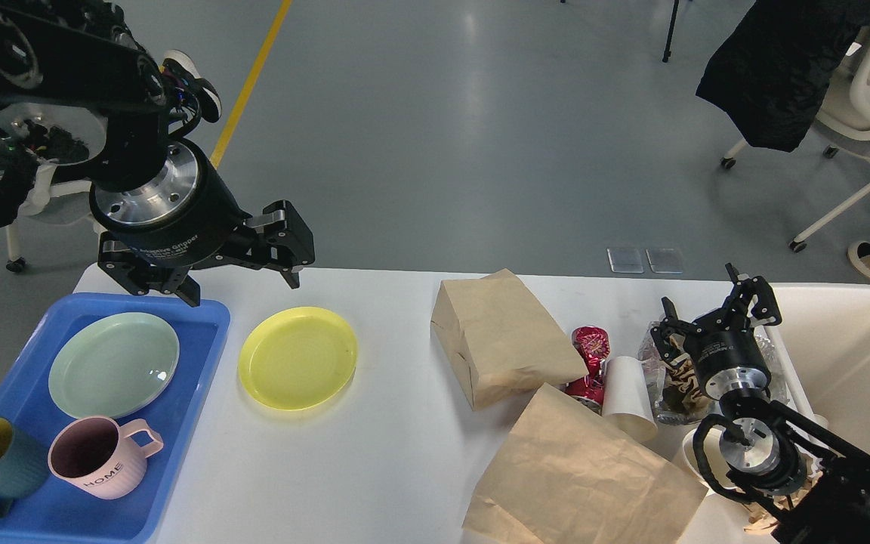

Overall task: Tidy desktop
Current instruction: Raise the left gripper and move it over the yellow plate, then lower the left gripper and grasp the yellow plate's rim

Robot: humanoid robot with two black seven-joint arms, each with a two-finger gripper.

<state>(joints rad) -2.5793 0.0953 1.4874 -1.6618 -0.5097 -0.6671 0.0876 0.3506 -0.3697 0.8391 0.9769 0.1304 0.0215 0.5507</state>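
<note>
Left gripper (242, 283), fingers apart and empty, is hovering above the white desktop (390, 446), the yellow plate (297, 357) lying just below it, apparently awaiting a descending grasp; right gripper (714, 313) is gaping over a crumpled wrapper (677, 378).

Desktop (397, 453) holds blue tray (208, 332), yellow plate (298, 358), 2 paper bags (499, 336), crushed can (590, 363), white cup (627, 397)

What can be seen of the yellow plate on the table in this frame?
The yellow plate is a round, shallow dish, glossy like plastic, with a low raised rim and nothing on it. It lies flat and upright on the white desktop, just right of the blue tray and apart from it. The left gripper hangs above, not touching it.
</note>
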